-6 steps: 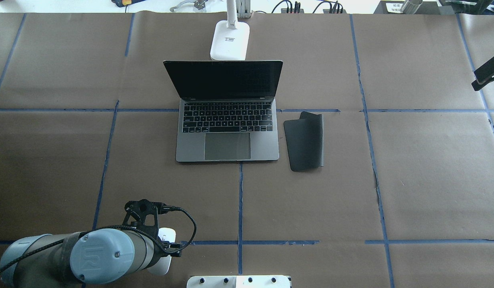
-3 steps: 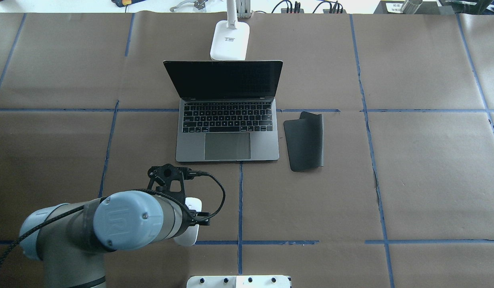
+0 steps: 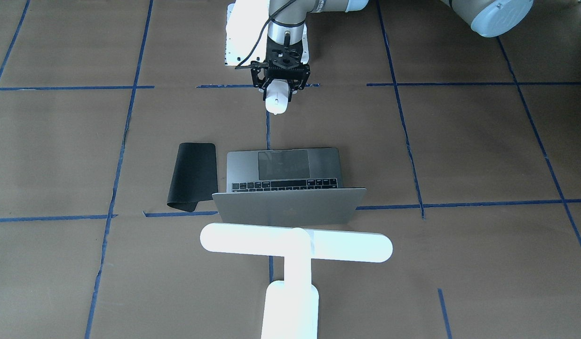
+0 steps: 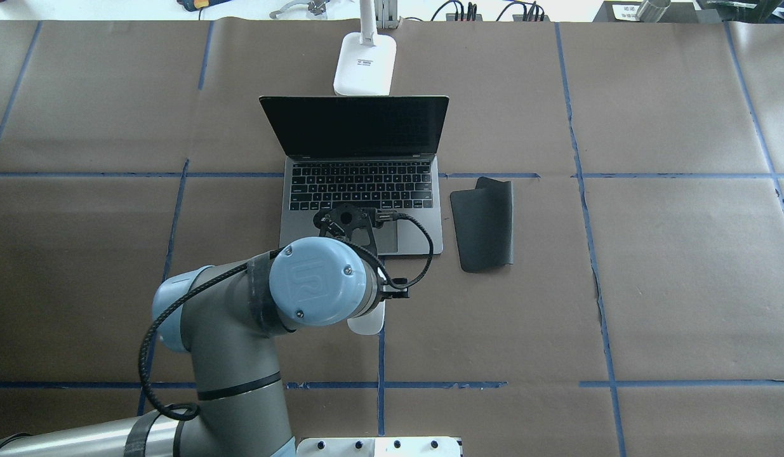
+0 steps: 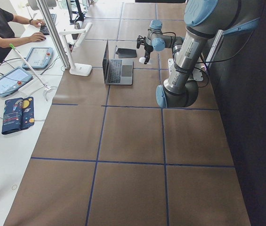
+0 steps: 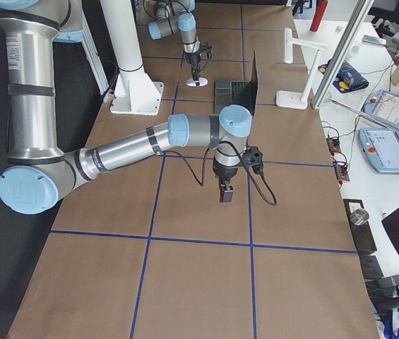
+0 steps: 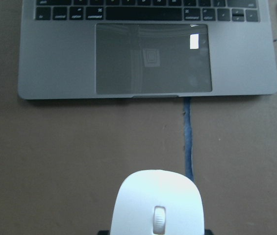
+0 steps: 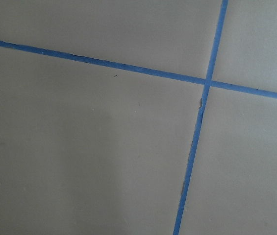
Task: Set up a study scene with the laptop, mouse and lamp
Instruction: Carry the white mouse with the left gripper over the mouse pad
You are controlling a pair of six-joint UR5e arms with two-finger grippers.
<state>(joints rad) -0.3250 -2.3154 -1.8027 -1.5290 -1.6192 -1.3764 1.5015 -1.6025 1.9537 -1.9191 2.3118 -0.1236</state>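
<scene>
My left gripper [image 3: 277, 89] is shut on the white mouse [image 3: 276, 101]. It holds the mouse over the brown paper, a short way in front of the laptop's front edge. The mouse fills the bottom of the left wrist view [image 7: 157, 205] and peeks out under the wrist in the overhead view [image 4: 368, 324]. The grey laptop [image 4: 360, 190] stands open at the table's middle, its trackpad [image 7: 153, 58] straight ahead of the mouse. The white lamp [image 3: 295, 245] stands behind the laptop. My right gripper [image 6: 226, 192] shows only in the exterior right view; I cannot tell its state.
A black mat [image 4: 484, 222] lies to the right of the laptop, one far corner curled up. Blue tape lines [image 4: 381, 355] cross the brown paper. The white robot pedestal [image 4: 379, 447] sits at the near edge. Tablets and cables lie beyond the table's far edge.
My left arm has swung forward and to the right with the mouse, from the near left of the table to just in front of the laptop. The right gripper left the overhead view.
</scene>
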